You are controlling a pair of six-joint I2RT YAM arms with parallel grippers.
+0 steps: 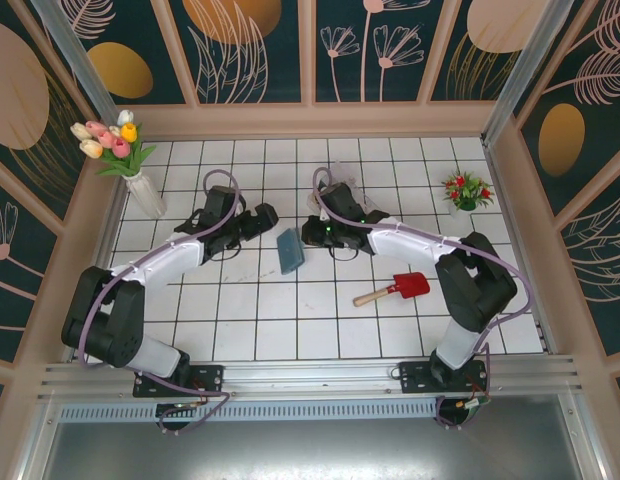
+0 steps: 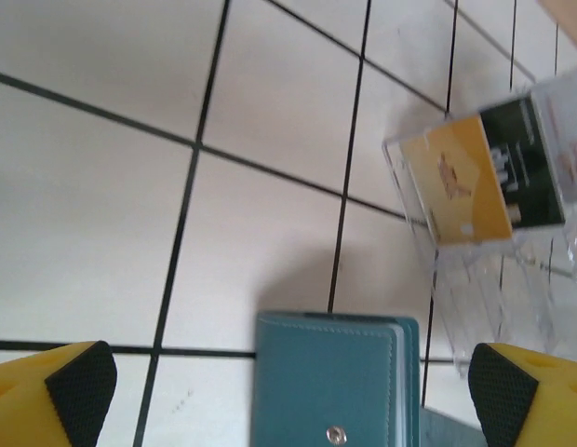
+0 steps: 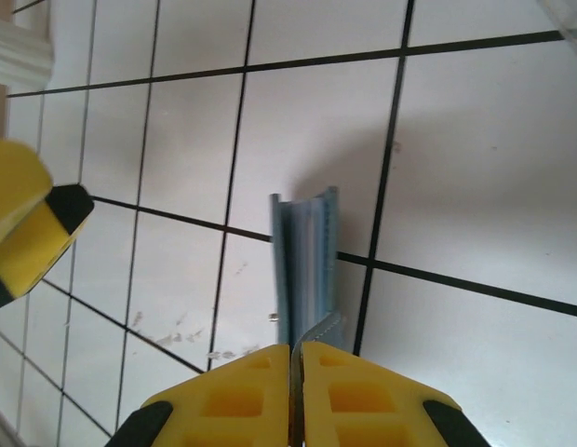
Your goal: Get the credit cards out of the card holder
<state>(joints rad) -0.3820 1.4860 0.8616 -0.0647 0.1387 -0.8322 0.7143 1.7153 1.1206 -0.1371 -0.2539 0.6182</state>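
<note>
The slate-blue card holder (image 1: pixel 289 250) is folded closed and seen edge-on (image 3: pixel 305 265) in the right wrist view. My right gripper (image 3: pixel 296 349) (image 1: pixel 309 233) is shut on its small side tab (image 3: pixel 318 330). My left gripper (image 2: pixel 293 391) (image 1: pixel 261 217) is open, its black pads (image 2: pixel 76 391) wide on either side of the holder's snap-button face (image 2: pixel 330 382), not touching it. A tan card (image 2: pixel 461 182) and a dark grey card (image 2: pixel 529 158) lie inside the clear plastic box (image 2: pixel 493 270) beyond the holder.
A red-bladed toy shovel (image 1: pixel 396 289) lies right of centre on the white tiled table (image 1: pixel 290 320). The clear box (image 1: pixel 352 190) sits behind the right arm. A vase of tulips (image 1: pixel 142 188) stands back left and a small potted plant (image 1: pixel 466 190) back right.
</note>
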